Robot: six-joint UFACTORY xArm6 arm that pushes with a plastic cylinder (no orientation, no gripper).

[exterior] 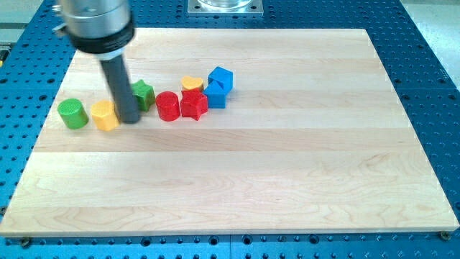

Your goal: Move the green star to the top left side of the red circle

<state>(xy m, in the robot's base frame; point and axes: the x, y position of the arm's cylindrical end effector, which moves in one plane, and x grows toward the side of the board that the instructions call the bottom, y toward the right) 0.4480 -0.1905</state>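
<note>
blocks sit in a loose row across the upper left part of our wooden board [287,180], which lies on a blue perforated table [431,65]. farthest toward the view's left we see a green cylinder [72,114], standing apart from the rest. next comes a yellow block [105,115], its shape hard to make out, just beside our rod [118,83] on its left. the rod comes down from a grey housing at the view's top left, and my tip [130,119] rests on the board between the yellow block and the green star [144,94]; it seems to touch or nearly touch both, though we cannot tell for sure. we carry no pincer at all, only this rod, so nothing is spread, pressed together or pinching. the green star lies just right of the rod, partly hidden behind it, and up-left of the red circle [167,106], near it with a small gap. right of the red circle, touching it, is a red star [193,104]. behind that star a yellow heart [191,83] peeks out. two blue blocks close the row on the view's right: a blue cube [221,77] above, and a second blue block [215,96] below it, against the red star.
</note>
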